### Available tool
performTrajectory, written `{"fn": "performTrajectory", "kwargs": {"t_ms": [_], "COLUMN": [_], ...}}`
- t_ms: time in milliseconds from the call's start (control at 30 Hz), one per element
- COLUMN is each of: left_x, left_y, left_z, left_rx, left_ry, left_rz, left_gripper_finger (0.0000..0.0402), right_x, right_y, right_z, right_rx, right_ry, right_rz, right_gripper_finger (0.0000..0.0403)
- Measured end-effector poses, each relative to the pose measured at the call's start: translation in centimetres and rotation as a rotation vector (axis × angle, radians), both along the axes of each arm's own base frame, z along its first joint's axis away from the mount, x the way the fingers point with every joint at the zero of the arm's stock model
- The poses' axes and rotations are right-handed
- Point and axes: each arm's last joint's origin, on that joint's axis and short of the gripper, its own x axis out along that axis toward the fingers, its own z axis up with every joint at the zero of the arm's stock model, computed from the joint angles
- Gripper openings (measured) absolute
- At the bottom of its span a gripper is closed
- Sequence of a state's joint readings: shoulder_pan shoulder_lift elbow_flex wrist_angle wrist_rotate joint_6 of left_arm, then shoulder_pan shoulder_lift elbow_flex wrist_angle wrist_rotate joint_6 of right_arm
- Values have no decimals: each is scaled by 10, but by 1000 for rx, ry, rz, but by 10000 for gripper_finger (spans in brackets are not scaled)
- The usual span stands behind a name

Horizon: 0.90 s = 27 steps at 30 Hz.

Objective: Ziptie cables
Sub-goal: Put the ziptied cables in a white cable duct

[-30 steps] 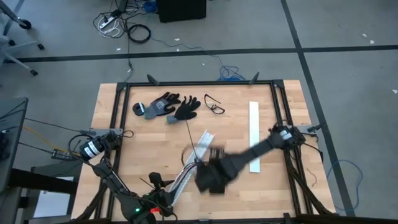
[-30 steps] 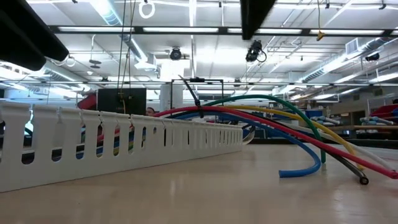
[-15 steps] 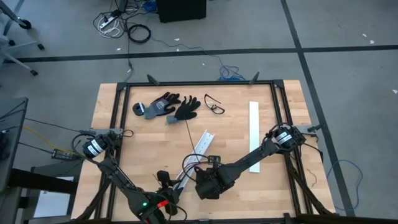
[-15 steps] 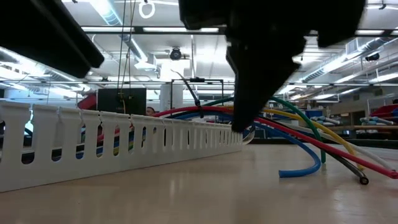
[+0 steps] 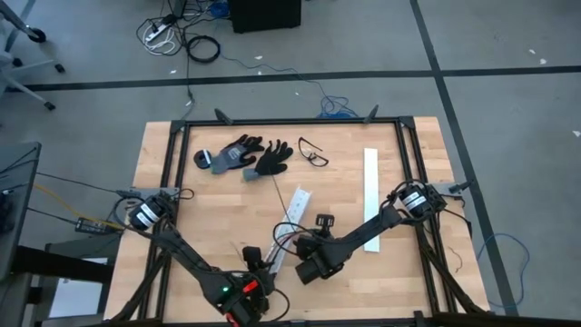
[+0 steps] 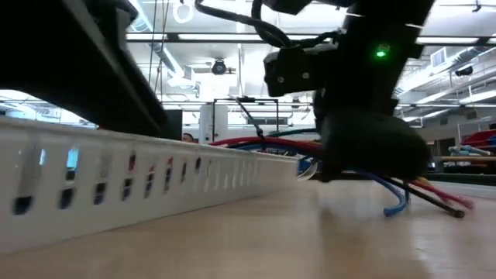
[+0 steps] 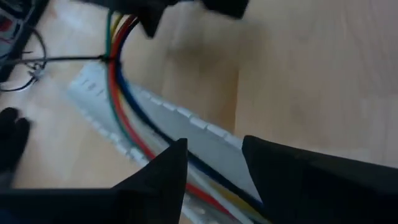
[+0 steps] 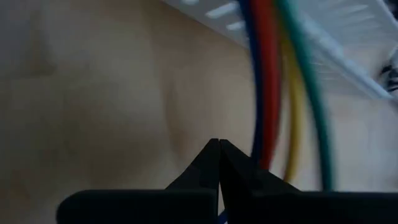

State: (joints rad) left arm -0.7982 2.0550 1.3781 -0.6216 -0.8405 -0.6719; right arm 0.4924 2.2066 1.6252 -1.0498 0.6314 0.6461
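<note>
Right end effector (image 8: 219, 144) pinched closed, empty, beside the cables (image 8: 273, 81). Left end effector (image 7: 214, 158), fingers narrowly apart, over cables and white strip (image 7: 186, 127).

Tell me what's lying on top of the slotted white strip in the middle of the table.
The cables, red, blue, green and yellow, run along the slotted white strip. The left gripper covers their near end.

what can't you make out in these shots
- High view: the cables mostly hidden under the right gripper; its shut fingertips unseen.
- Low view: the right gripper covers where the cables bend down.
- Left wrist view: cables cut off behind left gripper.
</note>
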Motion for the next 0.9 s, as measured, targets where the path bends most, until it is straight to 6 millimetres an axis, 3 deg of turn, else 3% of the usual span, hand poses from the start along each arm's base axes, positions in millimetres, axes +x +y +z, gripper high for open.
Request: {"fn": "performTrajectory", "kwargs": {"t_ms": [200, 367, 500, 733, 900], "left_x": [2, 2, 1, 0, -1], "left_y": [1, 0, 0, -1, -2], "left_z": [-8, -8, -8, -8, -8], "left_rx": [-42, -68, -73, -90, -90], "left_ry": [66, 90, 97, 125, 128], "left_rz": [-21, -30, -34, -47, -48], "left_gripper_finger": [157, 157, 156, 156, 156], "right_x": [12, 22, 30, 41, 49], "right_y": [-11, -30, -39, -39, -42], "right_z": [8, 10, 12, 32, 31], "right_rx": [-124, -211, -222, -221, -94], "right_ry": [-35, -19, 0, 41, 35], "right_rz": [61, 82, 129, 216, 259], "right_gripper_finger": [0, 0, 0, 0, 0]}}
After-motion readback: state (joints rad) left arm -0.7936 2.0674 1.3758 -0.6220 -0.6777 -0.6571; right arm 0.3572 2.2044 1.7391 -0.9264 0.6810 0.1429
